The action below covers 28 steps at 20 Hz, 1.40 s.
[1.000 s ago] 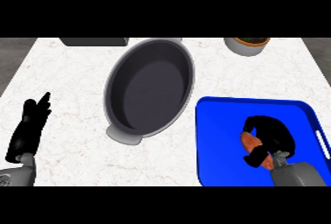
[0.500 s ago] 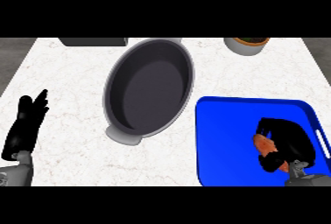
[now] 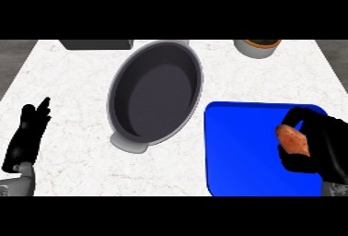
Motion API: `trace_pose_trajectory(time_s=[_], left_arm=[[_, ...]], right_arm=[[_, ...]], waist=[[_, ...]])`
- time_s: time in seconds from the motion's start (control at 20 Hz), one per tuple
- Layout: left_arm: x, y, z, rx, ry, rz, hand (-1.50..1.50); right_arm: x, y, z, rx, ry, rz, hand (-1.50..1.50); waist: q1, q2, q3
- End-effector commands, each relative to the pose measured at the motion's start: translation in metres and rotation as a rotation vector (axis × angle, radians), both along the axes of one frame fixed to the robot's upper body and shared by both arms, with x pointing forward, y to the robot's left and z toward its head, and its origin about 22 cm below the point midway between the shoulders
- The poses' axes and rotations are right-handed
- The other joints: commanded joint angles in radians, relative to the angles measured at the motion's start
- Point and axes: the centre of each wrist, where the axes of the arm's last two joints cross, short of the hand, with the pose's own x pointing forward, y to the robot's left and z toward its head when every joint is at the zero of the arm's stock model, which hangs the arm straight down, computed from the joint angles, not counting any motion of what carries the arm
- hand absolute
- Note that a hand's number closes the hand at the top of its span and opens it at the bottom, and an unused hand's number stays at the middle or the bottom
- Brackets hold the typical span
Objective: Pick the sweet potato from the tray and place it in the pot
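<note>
The orange-brown sweet potato (image 3: 293,139) is at the right side of the blue tray (image 3: 245,152), and my right hand (image 3: 325,144) is curled round it, hiding much of it. I cannot tell whether it still touches the tray. The dark oval pot (image 3: 156,94) with grey rim and handles stands left of the tray, in the middle of the white marble counter, with nothing inside. My left hand (image 3: 27,136) rests open at the lower left, fingers pointing up, far from the pot and tray.
A grey cup with brown contents (image 3: 258,47) stands at the counter's far right corner. A dark rectangular object (image 3: 96,44) sits at the far edge, left of the pot. Bare counter lies between my left hand and the pot.
My right hand has closed round the sweet potato and shifted toward the tray's right side. The left hand has barely moved.
</note>
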Motion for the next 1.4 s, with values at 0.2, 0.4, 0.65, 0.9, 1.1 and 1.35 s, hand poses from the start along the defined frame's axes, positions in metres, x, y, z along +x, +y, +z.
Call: trace_pose_trajectory(time_s=[0.2,0.4,0.65,0.9,1.1,1.35], left_arm=[[0.005,0.008,0.01,-0.004,0.003,-0.009,0.0],[0.0,0.006,-0.006,-0.006,-0.004,-0.021,0.0],[0.003,-0.003,-0.002,0.003,-0.002,-0.02,0.0],[-0.008,0.003,0.006,0.0,-0.005,-0.051,0.0],[0.01,0.0,-0.002,0.005,-0.019,-0.024,0.0],[0.011,-0.018,0.004,-0.012,0.0,-0.048,0.0]], right_arm=[[-0.039,0.027,0.079,0.173,-0.439,0.172,1.5],[-0.04,0.059,0.114,0.144,-0.469,0.185,1.5],[-0.025,0.09,0.158,0.16,-0.415,0.262,1.5],[-0.012,0.151,0.18,0.185,-0.321,0.286,1.5],[0.034,0.178,0.186,0.226,-0.224,0.252,1.5],[0.069,0.204,0.172,0.232,-0.162,0.251,1.5]], waist=[[0.003,-0.001,0.0],[0.015,0.004,-0.001],[0.02,0.003,-0.001],[0.029,0.0,-0.001],[0.03,0.007,-0.001],[0.031,0.006,0.0]])
